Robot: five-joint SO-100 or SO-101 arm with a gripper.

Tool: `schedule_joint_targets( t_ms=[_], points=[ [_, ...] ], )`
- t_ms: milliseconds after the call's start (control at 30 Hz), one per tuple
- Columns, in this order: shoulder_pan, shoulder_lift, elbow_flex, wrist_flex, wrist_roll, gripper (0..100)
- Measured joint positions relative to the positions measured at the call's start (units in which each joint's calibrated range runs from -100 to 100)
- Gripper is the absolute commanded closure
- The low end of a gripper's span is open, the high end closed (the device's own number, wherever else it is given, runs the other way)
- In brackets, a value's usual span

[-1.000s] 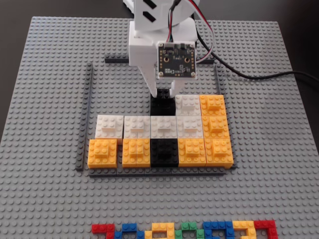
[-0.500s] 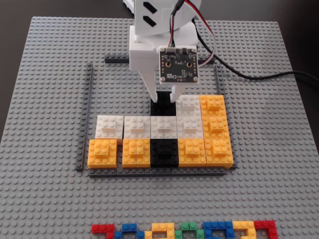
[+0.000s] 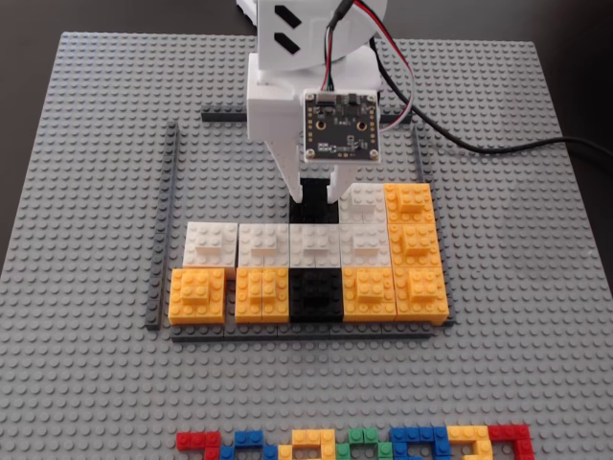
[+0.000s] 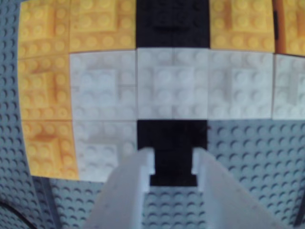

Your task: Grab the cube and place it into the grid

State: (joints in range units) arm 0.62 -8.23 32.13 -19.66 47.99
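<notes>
Hand (image 4: 172, 164) — two white fingers (image 4: 127, 191) set narrowly on either side of the raised brick atop the cube (image 4: 171, 136); I cannot tell from the wrist view whether the pads press it or have just let go. In the fixed view I read the cube (image 3: 308, 203) as seated inside the grid (image 3: 175, 192), directly above the white row (image 3: 311, 242) and beside a white block (image 3: 362, 201) on the view's right. Another black block (image 3: 315, 293) sits in the orange bottom row. As for handling, I judge the cube light, rigid and smooth-sided plastic — not fragile, yet apt to slip. The small top brick offers the natural hold: flat parallel faces, narrower than the base, clear of the neighbouring blocks.
</notes>
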Motion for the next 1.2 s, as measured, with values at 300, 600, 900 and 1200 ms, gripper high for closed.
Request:
schedule_joint_targets(
  t_ms=[300, 600, 900, 1200],
  points=[
    [0.6, 0.0, 0.0, 0.0, 0.1, 99],
    [0.7, -0.3, -0.4, 1.6, -0.4, 99],
    [1.5, -0.8, -0.5, 1.9, -1.4, 99],
    [1.4, -0.8, -0.5, 1.9, -2.4, 99]
  ],
)
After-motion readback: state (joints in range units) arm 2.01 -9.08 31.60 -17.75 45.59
